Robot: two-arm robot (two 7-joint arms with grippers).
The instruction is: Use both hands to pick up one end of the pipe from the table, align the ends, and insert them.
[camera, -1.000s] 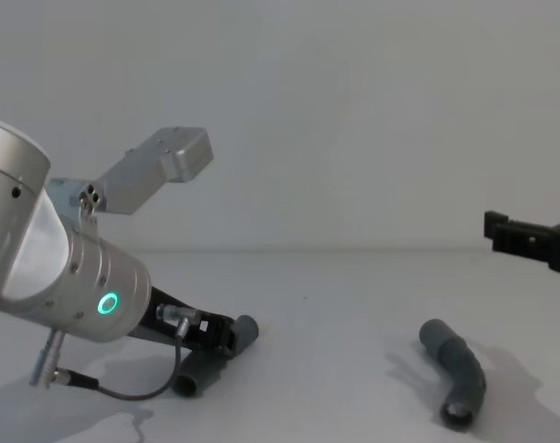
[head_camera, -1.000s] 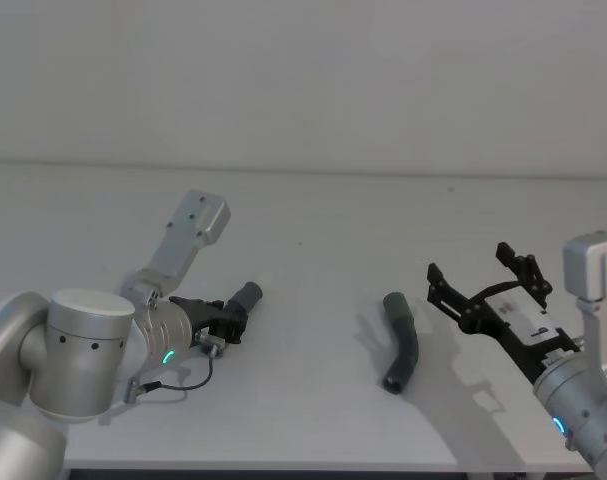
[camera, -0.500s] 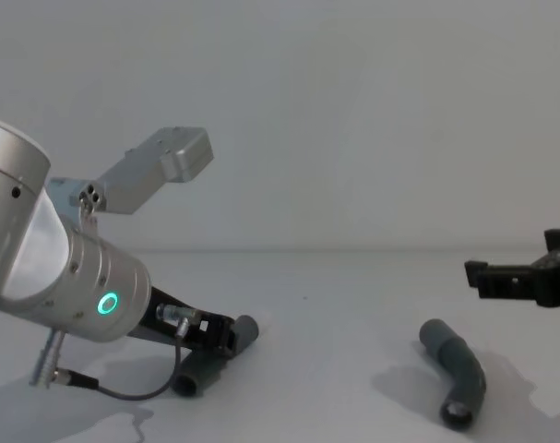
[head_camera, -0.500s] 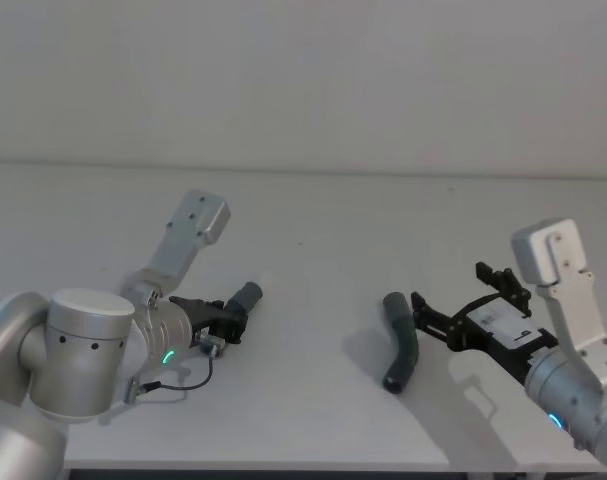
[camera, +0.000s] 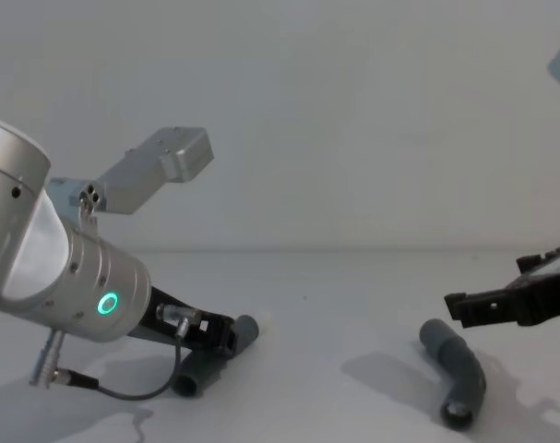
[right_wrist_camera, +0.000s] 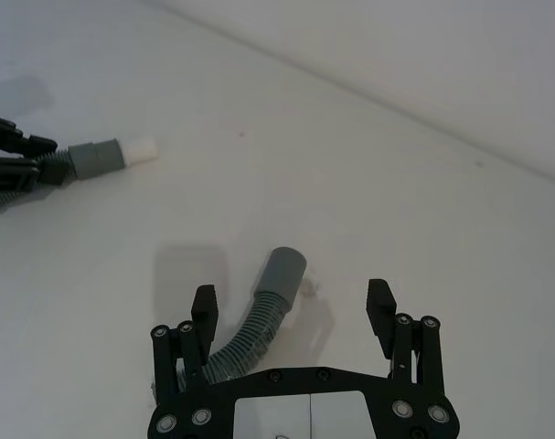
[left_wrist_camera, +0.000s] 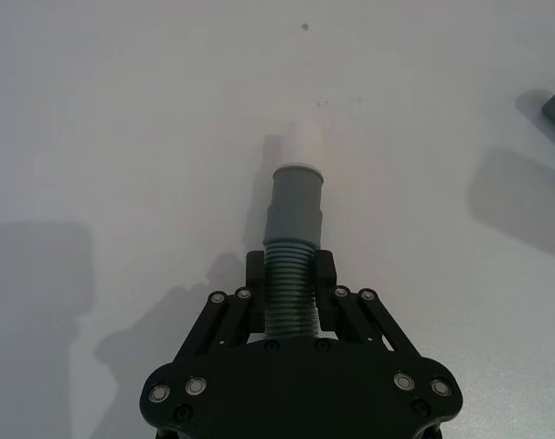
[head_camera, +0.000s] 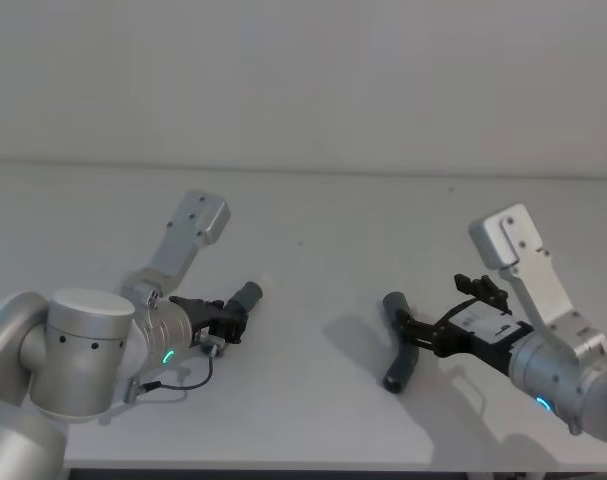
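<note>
The black left gripper (left_wrist_camera: 291, 291) clamps its jaws on one dark grey ribbed pipe piece (left_wrist_camera: 293, 197) down at the white table (head_camera: 313, 220). The right gripper (right_wrist_camera: 292, 298), jaws wide, hovers over the other piece (head_camera: 404, 350). Grasping it, aligning and inserting remain.

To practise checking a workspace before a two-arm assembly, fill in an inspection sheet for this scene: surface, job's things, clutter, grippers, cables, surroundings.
Surface: table, plain matte white.
Job's things: left piece, white tip pointing away from the gripper, gripped at its ribbed middle; right piece, bent, lying free on the table.
Clutter: nothing seen.
Grippers: left gripper shut on the left piece; right gripper open, low over the right piece, not gripping it.
Cables: thin black cable loops from the left arm to its gripper.
Surroundings: plain wall behind the table.
</note>
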